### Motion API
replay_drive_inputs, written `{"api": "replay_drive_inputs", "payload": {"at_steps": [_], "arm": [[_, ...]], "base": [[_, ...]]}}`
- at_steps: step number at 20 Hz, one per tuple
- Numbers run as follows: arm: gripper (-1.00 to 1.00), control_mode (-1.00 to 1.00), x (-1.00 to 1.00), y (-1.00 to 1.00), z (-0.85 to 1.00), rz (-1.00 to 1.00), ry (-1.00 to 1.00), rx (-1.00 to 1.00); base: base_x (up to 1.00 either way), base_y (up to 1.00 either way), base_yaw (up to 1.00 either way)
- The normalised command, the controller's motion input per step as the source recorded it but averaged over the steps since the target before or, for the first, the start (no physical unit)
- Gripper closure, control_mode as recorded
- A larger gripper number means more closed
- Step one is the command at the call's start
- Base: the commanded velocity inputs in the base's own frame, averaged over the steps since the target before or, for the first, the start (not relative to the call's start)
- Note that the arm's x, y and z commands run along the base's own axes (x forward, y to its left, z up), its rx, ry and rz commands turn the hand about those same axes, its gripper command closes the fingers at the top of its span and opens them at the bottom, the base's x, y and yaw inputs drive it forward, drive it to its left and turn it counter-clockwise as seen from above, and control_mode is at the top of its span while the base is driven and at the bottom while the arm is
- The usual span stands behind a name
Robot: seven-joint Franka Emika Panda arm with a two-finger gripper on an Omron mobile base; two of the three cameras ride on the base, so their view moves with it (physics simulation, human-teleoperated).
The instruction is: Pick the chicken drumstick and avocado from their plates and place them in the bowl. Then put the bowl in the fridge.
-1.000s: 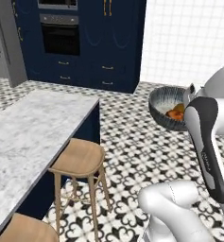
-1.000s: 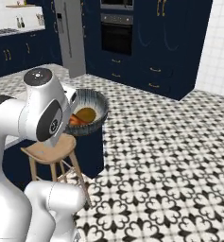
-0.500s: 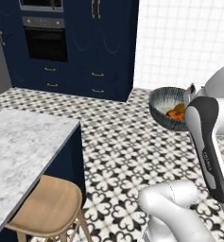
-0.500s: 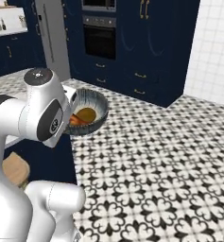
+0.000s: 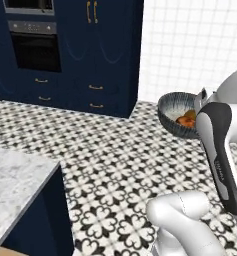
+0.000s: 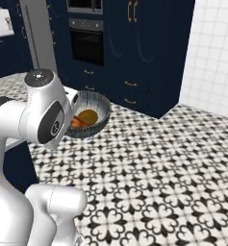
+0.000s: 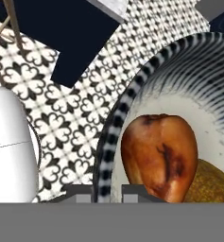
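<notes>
Gripper was clamped on the bowl rim, bowl carried above the floor. Drumstick and avocado lay inside. Judged step: transport to the fridge; next, approach it, keeping bowl level.

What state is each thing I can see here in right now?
Deep dark grey speckled bowl: held off the floor, tilted, rim pinched.
Reddish-brown chicken drumstick: lying inside the bowl.
Dark egg-shaped avocado: inside the bowl, beside the drumstick.
Gripper: jaws shut on the bowl's rim.
Black built-in oven: door closed.
</notes>
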Motion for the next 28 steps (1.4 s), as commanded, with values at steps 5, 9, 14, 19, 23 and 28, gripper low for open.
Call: {"api": "replay_drive_inputs", "payload": {"at_steps": [5, 9, 14, 19, 23, 28], "arm": [[1.0, 1.0, 0.0, 0.0, 0.0, 0.0, 0.0, 0.0], [1.0, 1.0, 0.0, 0.0, 0.0, 0.0, 0.0, 0.0], [1.0, 1.0, 0.0, 0.0, 0.0, 0.0, 0.0, 0.0], [1.0, 1.0, 0.0, 0.0, 0.0, 0.0, 0.0, 0.0], [1.0, 1.0, 0.0, 0.0, 0.0, 0.0, 0.0, 0.0], [1.0, 1.0, 0.0, 0.0, 0.0, 0.0, 0.0, 0.0]], "base": [[1.0, -0.43, 0.01], [0.98, -0.59, 0.44], [0.76, -0.7, 0.67], [0.67, -0.97, 0.52], [0.76, -0.89, 0.53], [1.0, -0.85, 0.51]]}}
